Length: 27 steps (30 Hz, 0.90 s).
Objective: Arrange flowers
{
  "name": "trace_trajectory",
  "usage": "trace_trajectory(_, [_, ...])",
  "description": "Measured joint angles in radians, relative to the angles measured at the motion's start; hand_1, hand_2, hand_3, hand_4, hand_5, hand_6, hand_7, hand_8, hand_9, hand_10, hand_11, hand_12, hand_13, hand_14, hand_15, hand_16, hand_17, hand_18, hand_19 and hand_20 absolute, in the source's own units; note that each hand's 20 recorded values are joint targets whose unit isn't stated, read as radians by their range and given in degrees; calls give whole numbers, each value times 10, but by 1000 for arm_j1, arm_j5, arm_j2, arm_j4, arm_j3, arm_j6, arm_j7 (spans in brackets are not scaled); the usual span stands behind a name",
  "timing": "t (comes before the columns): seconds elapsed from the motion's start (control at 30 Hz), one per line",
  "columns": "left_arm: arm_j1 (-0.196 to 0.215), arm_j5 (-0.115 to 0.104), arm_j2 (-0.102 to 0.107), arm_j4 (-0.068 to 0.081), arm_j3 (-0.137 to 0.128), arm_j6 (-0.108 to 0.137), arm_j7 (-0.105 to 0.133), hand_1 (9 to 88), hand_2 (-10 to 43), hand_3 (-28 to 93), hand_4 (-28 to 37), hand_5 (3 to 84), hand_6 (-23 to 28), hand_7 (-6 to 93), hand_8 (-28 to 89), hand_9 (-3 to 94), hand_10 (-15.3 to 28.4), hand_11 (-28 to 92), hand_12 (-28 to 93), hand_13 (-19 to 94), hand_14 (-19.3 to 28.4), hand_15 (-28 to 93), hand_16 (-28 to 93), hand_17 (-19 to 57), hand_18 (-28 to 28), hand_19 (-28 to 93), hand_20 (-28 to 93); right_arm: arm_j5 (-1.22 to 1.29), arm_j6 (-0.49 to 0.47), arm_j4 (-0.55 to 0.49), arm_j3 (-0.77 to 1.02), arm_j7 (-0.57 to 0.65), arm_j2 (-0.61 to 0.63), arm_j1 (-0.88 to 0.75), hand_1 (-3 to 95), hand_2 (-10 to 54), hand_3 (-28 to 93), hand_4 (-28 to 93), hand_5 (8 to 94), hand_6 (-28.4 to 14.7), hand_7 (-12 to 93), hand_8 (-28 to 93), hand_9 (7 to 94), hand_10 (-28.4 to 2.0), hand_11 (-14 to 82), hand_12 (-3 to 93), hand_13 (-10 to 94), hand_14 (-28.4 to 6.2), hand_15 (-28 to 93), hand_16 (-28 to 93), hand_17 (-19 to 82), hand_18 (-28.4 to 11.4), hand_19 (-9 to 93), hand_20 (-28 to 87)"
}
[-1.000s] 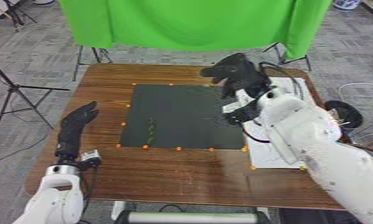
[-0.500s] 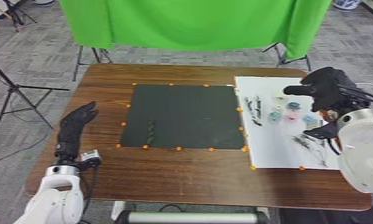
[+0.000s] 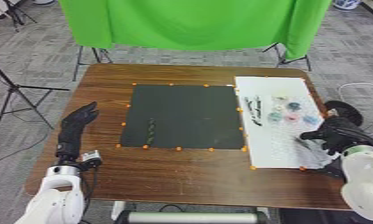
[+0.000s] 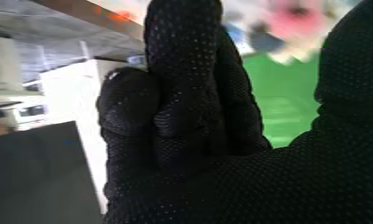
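Note:
My right hand (image 3: 336, 136) is over the lower right part of the white sheet (image 3: 267, 150), its fingers extended and nothing held. In the right wrist view the hand (image 4: 191, 120) has straight fingers, with a pink flower (image 4: 296, 22) beyond them. Pale, blue and pink flower heads (image 3: 292, 118) lie mid-sheet, and dark stems (image 3: 254, 111) lie along its left side. One green stem (image 3: 150, 132) rests on the black mat (image 3: 187, 110), near its lower left. At the table's left edge is my left hand (image 3: 76, 125), fingers relaxed and empty.
Orange markers (image 3: 179, 148) line the mat and sheet on the brown table (image 3: 165, 175). A dark round object (image 3: 342, 111) stands by the table's right edge. Behind the table hangs a green cloth (image 3: 200, 25); a tripod (image 3: 15, 87) stands at the left.
My right hand has swung from above the mat's upper right corner out to the right, then down over the sheet's lower right, uncovering the flower heads. The left hand has stayed still.

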Motion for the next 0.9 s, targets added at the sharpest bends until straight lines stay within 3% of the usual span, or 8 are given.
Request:
trace_trajectory(0.17, [0, 0, 0, 0, 1, -3, 0, 168, -52, 743, -283, 442, -1, 156, -97, 450, 129, 168, 93, 327, 139, 132, -9, 37, 100, 33, 139, 0, 6, 19, -1, 15, 0, -20, 365, -95, 672, -123, 605, -6, 229, -70, 769, -132, 192, 180, 915, -47, 447, 268, 637, -101, 911, 260])
trace_trajectory(0.27, [1, 0, -1, 0, 1, -3, -1, 168, -51, 743, -283, 443, 0, 155, -98, 451, 129, 168, 93, 327, 139, 133, -9, 37, 100, 32, 139, -3, 36, 25, -18, 21, 2, -19, 443, -95, 638, -144, 653, -8, 234, 83, 814, -120, 216, 187, 928, -40, 450, 278, 646, -97, 919, 271])
trace_trajectory(0.37, [1, 0, -1, 0, 1, -3, 0, 169, -51, 742, -283, 442, -1, 156, -97, 451, 130, 168, 92, 327, 139, 133, -9, 37, 100, 33, 139, -18, 102, 35, -56, 25, 8, -7, 510, -80, 614, -148, 716, -9, 253, 136, 860, -113, 238, 197, 936, -33, 467, 284, 661, -95, 929, 287])
trace_trajectory(0.63, [1, 0, -2, 0, 2, -3, 1, 170, -50, 741, -283, 442, 0, 156, -97, 450, 130, 168, 92, 327, 139, 135, -10, 37, 100, 33, 139, -65, 241, 47, -100, 14, 17, 7, 521, -82, 641, -153, 753, -3, 275, 129, 881, -105, 236, 225, 937, -25, 495, 273, 669, -92, 932, 321])
trace_trajectory(0.9, [1, 0, -2, 0, 3, -3, -1, 169, -51, 742, -283, 443, 0, 156, -97, 450, 129, 168, 92, 327, 139, 135, -10, 36, 100, 33, 138, -68, 246, -16, -49, -2, 26, 2, 519, -90, 652, -149, 765, -5, 274, 117, 886, -106, 224, 240, 937, -24, 500, 269, 671, -90, 932, 329])
